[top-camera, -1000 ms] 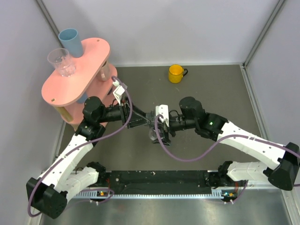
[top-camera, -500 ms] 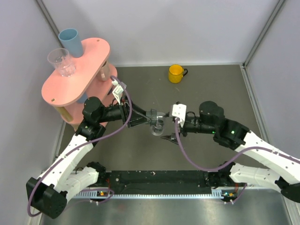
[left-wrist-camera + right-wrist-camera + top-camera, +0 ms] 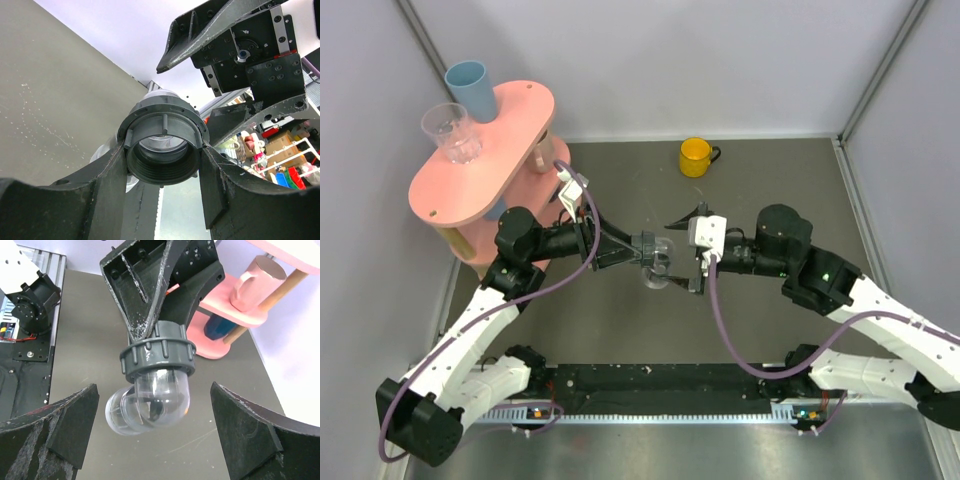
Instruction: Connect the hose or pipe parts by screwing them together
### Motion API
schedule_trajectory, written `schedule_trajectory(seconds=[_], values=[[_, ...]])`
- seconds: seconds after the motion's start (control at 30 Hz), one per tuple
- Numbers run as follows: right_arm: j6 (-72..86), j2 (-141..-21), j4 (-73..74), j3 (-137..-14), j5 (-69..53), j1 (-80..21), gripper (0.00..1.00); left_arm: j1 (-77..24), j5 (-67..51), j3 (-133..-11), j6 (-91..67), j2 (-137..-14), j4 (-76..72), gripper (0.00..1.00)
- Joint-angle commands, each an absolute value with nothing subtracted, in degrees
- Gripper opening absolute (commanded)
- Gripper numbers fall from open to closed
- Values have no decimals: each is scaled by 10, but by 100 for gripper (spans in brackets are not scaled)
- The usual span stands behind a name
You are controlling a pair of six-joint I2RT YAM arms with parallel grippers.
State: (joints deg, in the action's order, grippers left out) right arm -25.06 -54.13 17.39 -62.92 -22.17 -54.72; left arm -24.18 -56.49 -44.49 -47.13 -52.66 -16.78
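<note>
Left gripper [image 3: 650,248] is clamped on the pipe fitting [image 3: 660,262] and holds it off the table [image 3: 770,190], mid-scene. The fingers [image 3: 107,185] grip the grey ring nut [image 3: 164,142]. The clear elbow piece [image 3: 150,400] hangs out of the nut toward the right arm. It looks seated, but I can't tell how far it's threaded. Right gripper [image 3: 682,252] is just right of the fitting, jaws spread wide and facing it, no contact. Yellow mug [image 3: 695,156] sits far side, well apart. Pink shelf [image 3: 485,165] is far left, with a blue cup [image 3: 470,88] and a clear glass [image 3: 450,130] on top.
</note>
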Motion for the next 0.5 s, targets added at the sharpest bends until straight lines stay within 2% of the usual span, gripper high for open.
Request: schedule_trajectory(seconds=[0.0,0.47], values=[[-272,-557,124,-657,-258,-560,91,-242,-564,-447,-484,-526,-215,0],[-319,-591,95,-646,-223,-591,88,-242,-572,-447,-532,-532,-244,0]])
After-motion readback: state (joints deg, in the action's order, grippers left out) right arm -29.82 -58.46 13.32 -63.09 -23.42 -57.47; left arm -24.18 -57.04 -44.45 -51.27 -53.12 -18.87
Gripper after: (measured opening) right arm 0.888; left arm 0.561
